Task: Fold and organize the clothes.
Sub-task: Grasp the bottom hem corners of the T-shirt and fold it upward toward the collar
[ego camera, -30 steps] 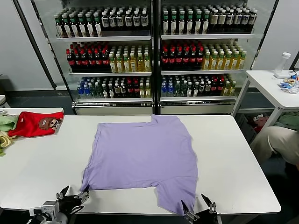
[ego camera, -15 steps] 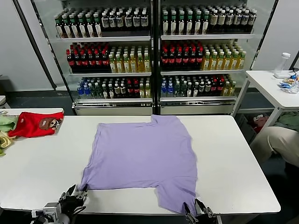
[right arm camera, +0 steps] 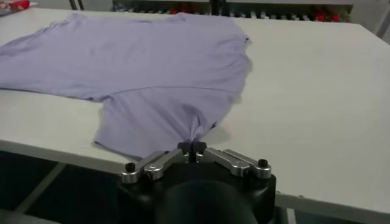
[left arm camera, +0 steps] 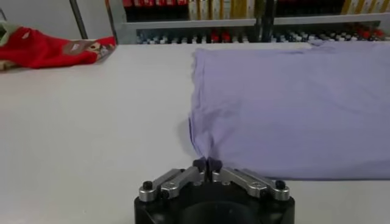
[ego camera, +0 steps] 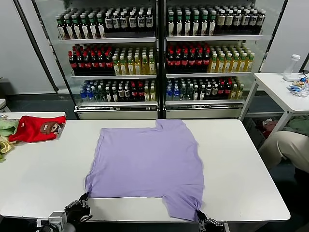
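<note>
- T-shirt point(ego camera: 149, 164): soft matt lavender cloth, mostly smooth, puckered where pinched at two near corners.
- Table point(ego camera: 43, 174): white, smooth, faint sheen.
- Left gripper point(left arm camera: 209, 165): bare satin metal finger links, black bolts, matt black plastic body.
- Right gripper point(right arm camera: 192, 148): same metal and black finish.
- Red shirt point(ego camera: 36, 128): matt cloth, rumpled.
- Cooler point(ego camera: 159, 58): glossy glass doors, bottles shiny.

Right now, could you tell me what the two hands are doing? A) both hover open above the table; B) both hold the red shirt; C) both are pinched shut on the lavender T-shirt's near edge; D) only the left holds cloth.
C: the left hand and the right hand are each shut on a corner of the lavender T-shirt.
</note>
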